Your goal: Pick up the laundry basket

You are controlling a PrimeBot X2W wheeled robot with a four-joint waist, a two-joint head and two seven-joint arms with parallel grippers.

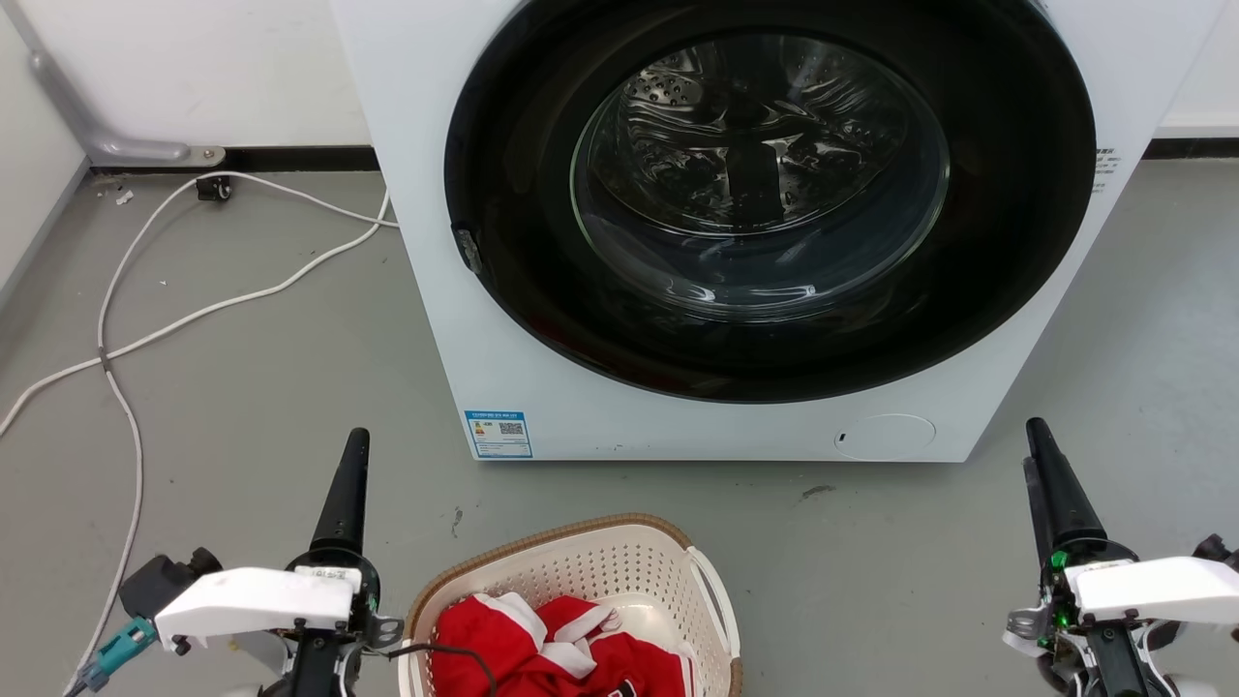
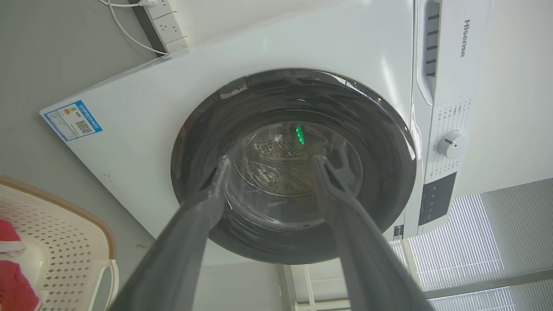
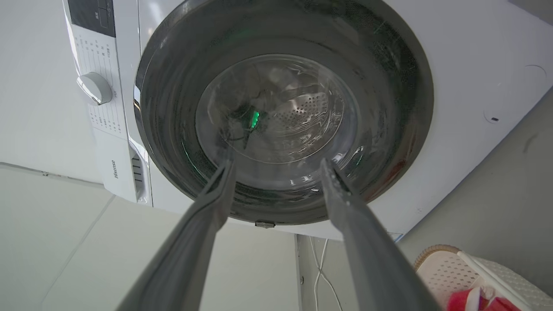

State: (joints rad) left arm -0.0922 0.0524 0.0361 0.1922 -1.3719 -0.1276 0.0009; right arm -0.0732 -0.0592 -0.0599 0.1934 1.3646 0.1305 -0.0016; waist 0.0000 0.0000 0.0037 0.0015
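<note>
The laundry basket [image 1: 600,561] is cream-white and perforated with a brown rim. It sits on the grey floor at the bottom centre of the head view, in front of the washing machine. Red and white clothes [image 1: 542,649] lie inside it. My left gripper [image 1: 356,445] hovers just left of the basket, fingers pointing towards the machine, apart from the rim. My right gripper [image 1: 1038,436] is well off to the basket's right. The left wrist view has the left gripper [image 2: 272,160] open and empty, with the basket [image 2: 65,242] at lower left. My right gripper [image 3: 278,164] is likewise open, the basket [image 3: 440,268] at lower right.
A white front-loading washing machine [image 1: 426,242] with a shut dark round door [image 1: 774,194] stands right behind the basket. White cables [image 1: 126,319] trail over the floor at the left, near a white wall. Bare grey floor lies on both sides of the basket.
</note>
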